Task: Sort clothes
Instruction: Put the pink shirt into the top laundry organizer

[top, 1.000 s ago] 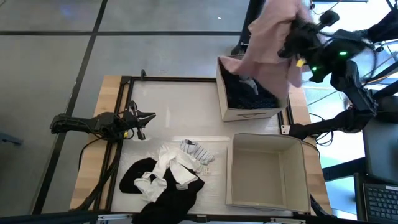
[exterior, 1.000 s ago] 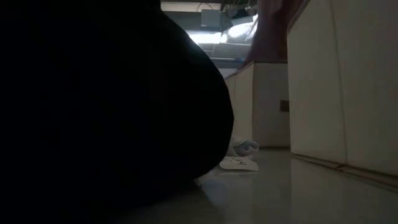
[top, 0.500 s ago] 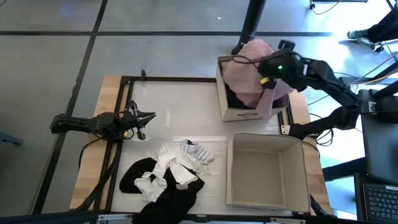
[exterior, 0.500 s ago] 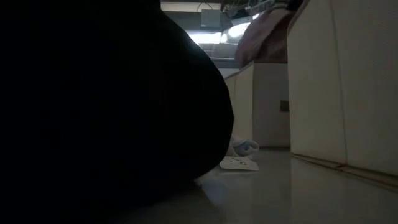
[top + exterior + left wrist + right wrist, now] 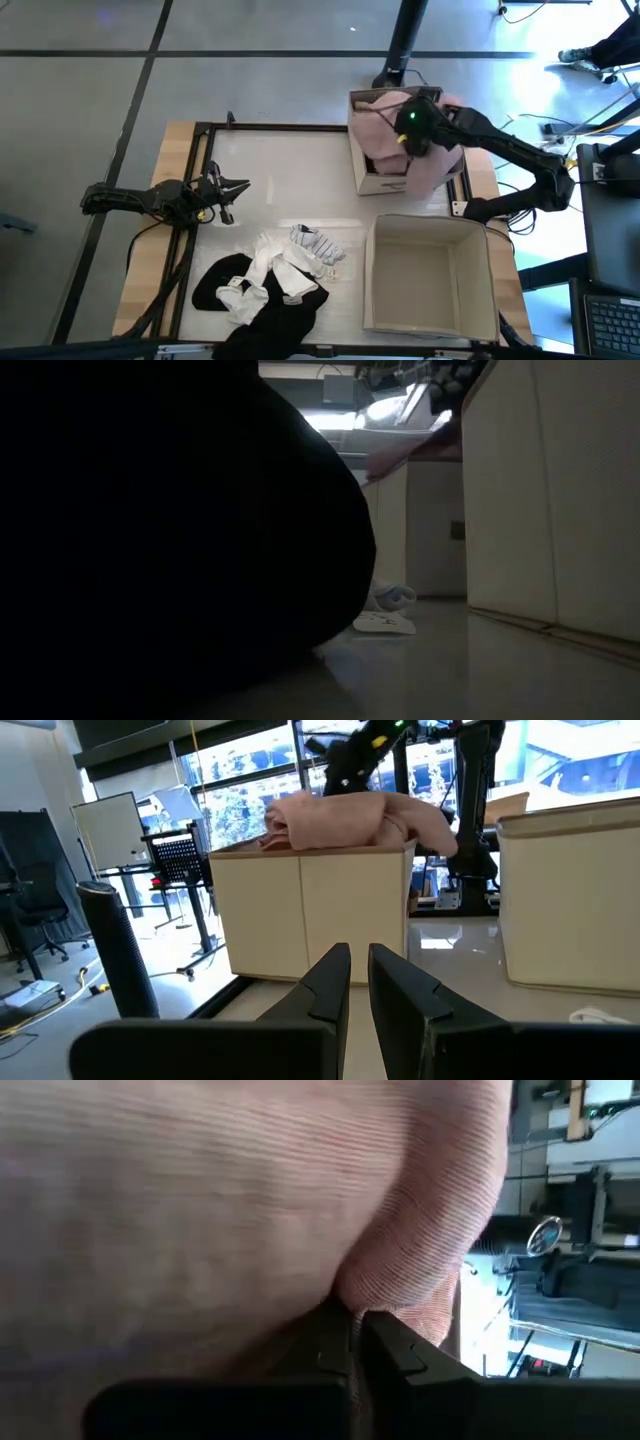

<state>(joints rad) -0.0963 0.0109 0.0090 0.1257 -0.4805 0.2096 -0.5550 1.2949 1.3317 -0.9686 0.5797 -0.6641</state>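
Note:
The pale pink garment (image 5: 377,122) lies heaped in the far cardboard box (image 5: 385,182), with part of it draped over the box's right wall (image 5: 440,165). It also shows in the left wrist view (image 5: 340,820) and the low view (image 5: 410,452). My right gripper (image 5: 410,125) is over the box, shut on the garment. My left gripper (image 5: 238,187) is shut and empty at the table's left. A pile of black (image 5: 250,295) and white (image 5: 275,268) clothes and a small striped piece (image 5: 316,243) lies on the table's near left. My right gripper pinches a bunched fold of the pink garment (image 5: 385,1280) between its two fingers. The fingers (image 5: 395,1342) come from above and the right. The cloth rests slack in the far box and over its right wall.
A second, larger cardboard box (image 5: 430,318) stands open at the near right. A dark piece shows in the far box under the pink cloth (image 5: 378,160). In the low view the black garment (image 5: 180,540) blocks the left half. Bare tabletop lies between my left gripper and the far box.
My right gripper has come down and toward the table's left, onto the far box, still shut on the pink garment. The garment hung lifted high above the box; now it is heaped in the box, with one part over the right wall.

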